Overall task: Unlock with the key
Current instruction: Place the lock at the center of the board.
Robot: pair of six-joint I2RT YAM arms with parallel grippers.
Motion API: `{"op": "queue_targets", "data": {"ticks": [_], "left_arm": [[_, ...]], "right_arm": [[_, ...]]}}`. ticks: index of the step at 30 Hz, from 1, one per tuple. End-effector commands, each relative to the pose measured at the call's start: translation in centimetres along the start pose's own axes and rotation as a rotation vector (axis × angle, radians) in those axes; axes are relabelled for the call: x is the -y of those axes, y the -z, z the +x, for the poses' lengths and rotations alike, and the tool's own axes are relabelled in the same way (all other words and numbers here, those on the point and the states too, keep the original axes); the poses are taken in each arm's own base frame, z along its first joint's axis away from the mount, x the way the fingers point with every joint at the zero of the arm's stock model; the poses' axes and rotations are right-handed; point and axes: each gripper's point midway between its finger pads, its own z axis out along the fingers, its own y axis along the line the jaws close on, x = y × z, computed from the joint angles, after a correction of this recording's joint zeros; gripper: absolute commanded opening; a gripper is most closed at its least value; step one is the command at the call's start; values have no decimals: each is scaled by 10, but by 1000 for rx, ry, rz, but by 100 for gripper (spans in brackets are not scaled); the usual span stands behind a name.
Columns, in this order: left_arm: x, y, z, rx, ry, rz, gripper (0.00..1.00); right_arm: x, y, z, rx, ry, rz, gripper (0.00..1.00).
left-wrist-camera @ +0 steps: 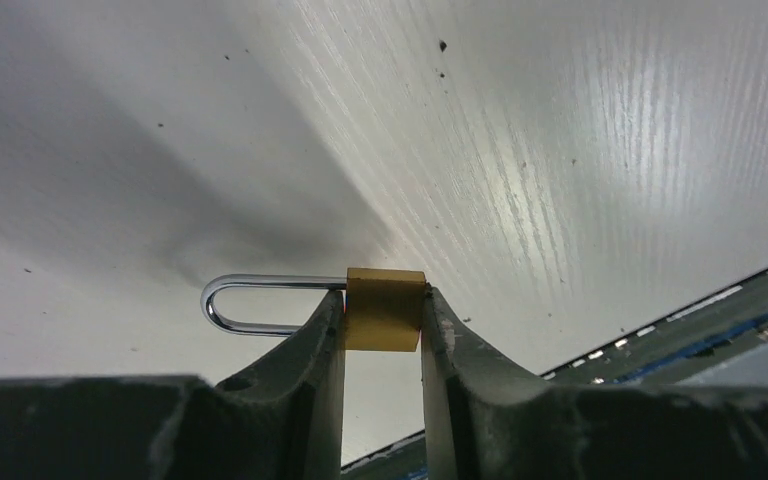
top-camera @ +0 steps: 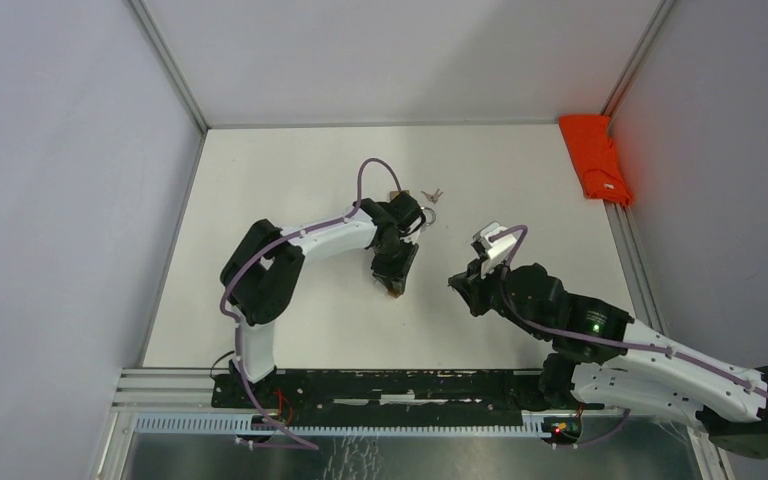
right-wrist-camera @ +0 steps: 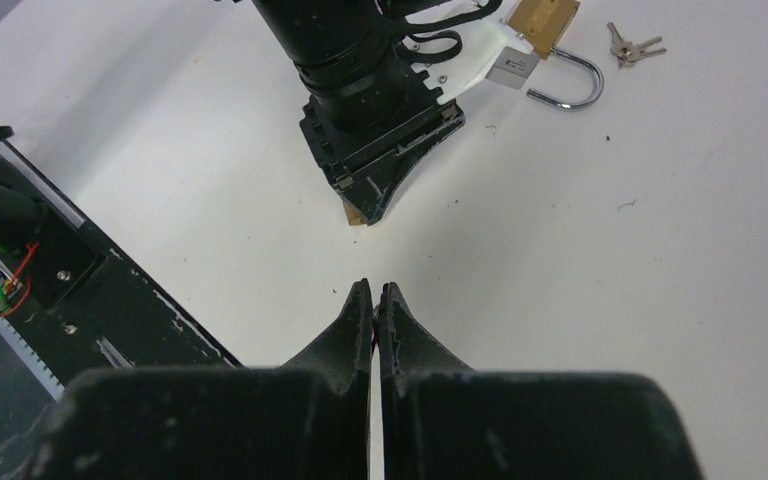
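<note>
White desk (top-camera: 290,200), walls on three sides, arm bases on a black rail at the near edge.

Left arm (top-camera: 320,238) reaches from the near-left out to the middle of the desk and bends down there. Right arm (top-camera: 660,365) comes in low from the near-right corner and points toward the middle.

Orange cloth (top-camera: 595,155) lies bunched in the far right corner, well apart from everything else.

Left gripper (top-camera: 394,283) points down at the desk near the middle, a bit toward the near edge. It is partly closed, clamped on the brass padlock (left-wrist-camera: 385,310), one finger on each side of the body. The chrome shackle (left-wrist-camera: 250,305) sticks out sideways past the finger. Cannot tell if the shackle is latched, as one leg runs behind the finger. Cannot tell if the padlock touches the desk or sits just above it.

Right gripper (right-wrist-camera: 374,290) holds a small thin thing, likely a key, fingers pressed together. It sits just right of the left gripper, apart from it, tips aimed at it.

Second padlock (right-wrist-camera: 543,17) lies on the desk beyond the left wrist, toward the far edge. It has a brass body and its shackle loop is toward the keys; the body is partly hidden by the arm.

Keys (right-wrist-camera: 633,45), a small bunch, lie flat on the desk just beside the second padlock, on its right. No gripper touches them.
</note>
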Motion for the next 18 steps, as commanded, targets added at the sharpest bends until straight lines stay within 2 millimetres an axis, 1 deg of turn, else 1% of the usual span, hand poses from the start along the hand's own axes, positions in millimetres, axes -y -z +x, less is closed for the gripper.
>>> {"op": "queue_targets", "data": {"ticks": [1,3,6,7,9,10,13,14,16,18], "left_arm": [[1,7,-20,115,-32,-61,30],[2,6,-24,134,-35,-60,32],[-2,14,-34,201,-54,-128,36],[-9,19,-39,236,-63,-187,37],[-16,24,-44,281,-89,-243,37],[-17,26,-47,303,-99,-255,35],[-18,24,-51,344,-93,-249,25],[-15,22,-53,355,-80,-227,21],[-11,14,-55,358,-37,-204,11],[-12,12,-65,381,46,-228,6]], "right_arm": [[-3,2,-23,58,-4,-2,0],[-4,1,-22,53,-2,-4,0],[-5,-1,-20,43,1,-4,0],[-5,-1,-20,41,1,-4,0],[-5,-1,-17,36,-1,-4,0],[-5,-2,-17,34,-3,-5,0],[-5,-2,-16,31,-5,-8,0],[-5,-1,-16,31,-5,-6,0],[-3,-1,-17,28,1,5,0],[-2,0,-18,26,7,10,0]]}}
